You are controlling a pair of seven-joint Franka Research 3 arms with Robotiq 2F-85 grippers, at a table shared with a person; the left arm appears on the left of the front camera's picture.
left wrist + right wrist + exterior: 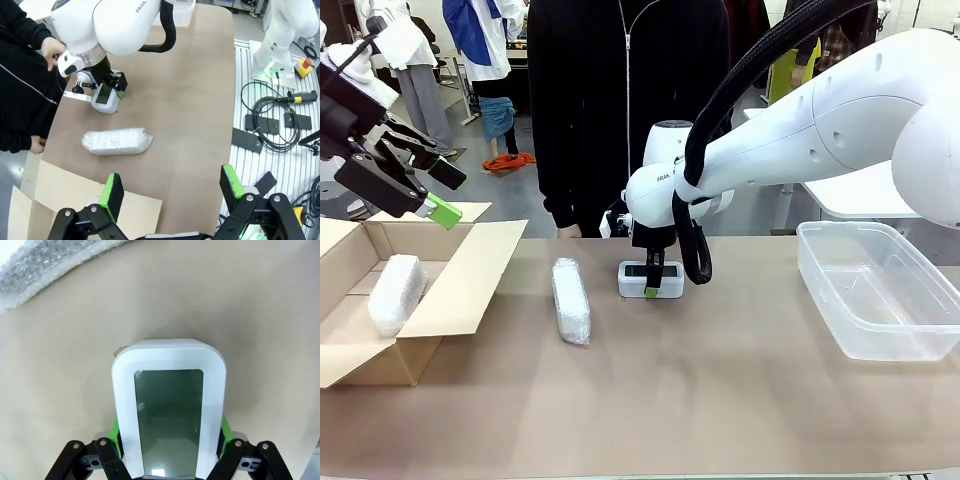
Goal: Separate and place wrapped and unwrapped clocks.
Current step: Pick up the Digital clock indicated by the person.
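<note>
I see the bare clock, white with rounded corners and a blank grey-green display, lying by the far edge of the table, my right gripper clamped on its sides. Its near end is cut off in the right wrist view. My left gripper hangs wide apart, empty, above the cardboard box

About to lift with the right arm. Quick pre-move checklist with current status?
1. Right claw shut on the bare white rounded-rectangular digital clock, pads on both long sides: ok.
2. Grip firm enough to lift: cannot tell.
3. Clear plastic bin empty: ok.
4. Table between clock and bin bare: ok.
5. Left claw open, raised over the brown cardboard box: ok.
6. Oblong bubble-wrapped bundle lying apart from the clock: ok.
</note>
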